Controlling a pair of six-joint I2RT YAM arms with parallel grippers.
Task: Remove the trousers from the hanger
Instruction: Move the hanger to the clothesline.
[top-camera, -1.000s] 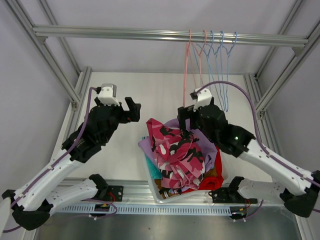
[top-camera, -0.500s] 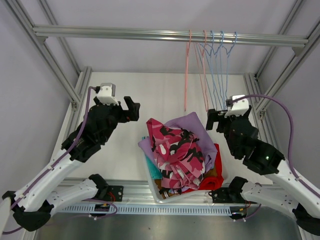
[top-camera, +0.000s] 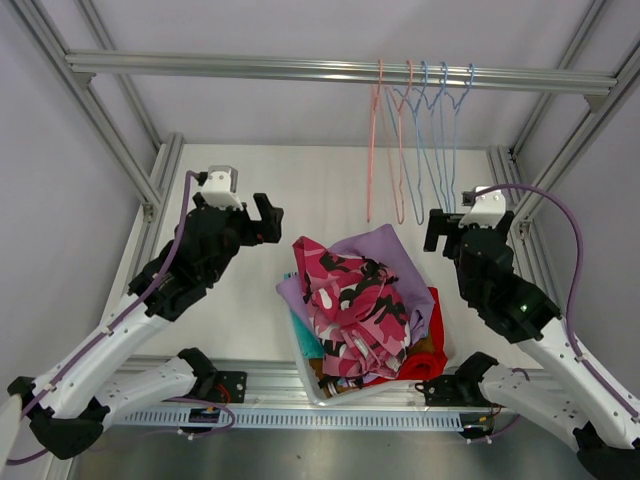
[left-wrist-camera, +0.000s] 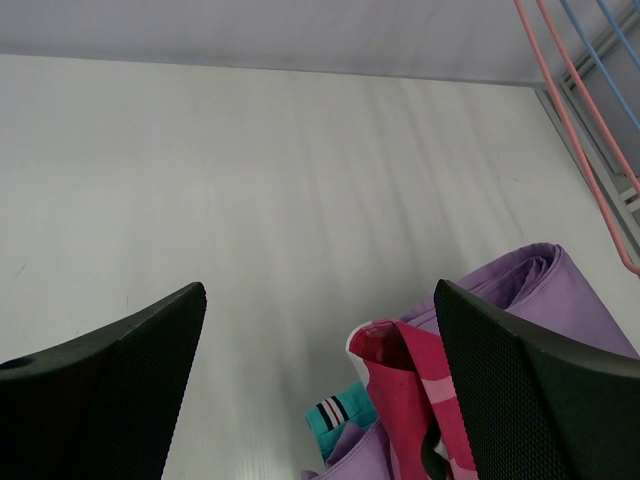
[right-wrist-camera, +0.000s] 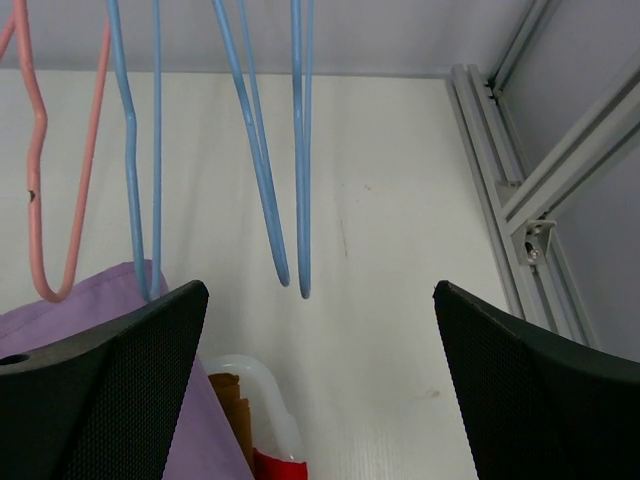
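The trousers lie heaped in a clear bin (top-camera: 318, 392) at the near middle: pink camouflage (top-camera: 350, 300) on top, lilac (top-camera: 385, 255), red (top-camera: 432, 335), teal (top-camera: 305, 340) and mustard-brown (top-camera: 430, 358) under it. The hangers (top-camera: 415, 140), two pink and three blue, hang bare from the rail. My left gripper (top-camera: 268, 218) is open and empty, left of the pile; its view shows the camouflage (left-wrist-camera: 420, 400), lilac (left-wrist-camera: 540, 300) and teal (left-wrist-camera: 345, 420) cloth. My right gripper (top-camera: 440, 230) is open and empty, right of the pile, below the blue hangers (right-wrist-camera: 300, 150).
An aluminium frame surrounds the table, with the rail (top-camera: 300, 68) across the back and posts at the right (right-wrist-camera: 520, 190). The bin's rim (right-wrist-camera: 270, 410) shows in the right wrist view beside the lilac cloth (right-wrist-camera: 90, 310). A pink hanger (left-wrist-camera: 580, 150) hangs right of the left gripper.
My right gripper has moved from over the pile by the pink hanger out to the right. The hangers have swung a little. The left arm has hardly moved.
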